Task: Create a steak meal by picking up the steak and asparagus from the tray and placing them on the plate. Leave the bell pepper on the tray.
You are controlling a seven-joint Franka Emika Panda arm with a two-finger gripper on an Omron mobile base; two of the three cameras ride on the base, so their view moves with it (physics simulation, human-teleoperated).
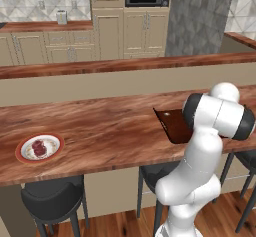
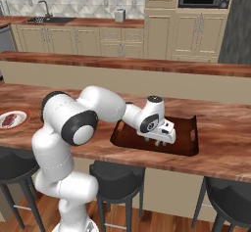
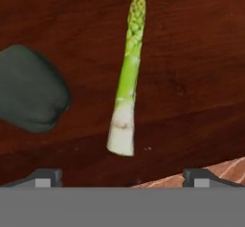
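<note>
Item: my end effector (image 2: 161,142), hanging low over the tray (image 2: 188,148) in the right base view; fingers (image 3: 44,177) set wide apart, at the 7 and 5 o'clock corners of the hand view, clamped on nothing. Item: asparagus (image 3: 127,82), one light-green stalk lying on the dark tray floor, pale cut end near 6 o'clock, budded tip toward 12 o'clock, leaning slightly to 1; it lies between the lines of my two fingers and apart from both. Item: bell pepper (image 3: 29,89), dark green lump at 9 o'clock of the hand view, just beside the stalk and not touching it, also on the tray. Item: tray, dark brown, raised rim, cut-out handle visible at its 3 o'clock end in the right base view; it sits on the wooden desk (image 1: 110,131) near the front edge, and in the left base view my arm hides most of it. Item: plate (image 1: 22,153), white with orange-red rim, on the same desk well apart from the tray, at 9 o'clock of it in both base views. Item: steak (image 1: 39,147), dark red-brown slab, lying on the plate near its middle. Item: dark stools (image 1: 52,196) under the desk's front edge.
</note>
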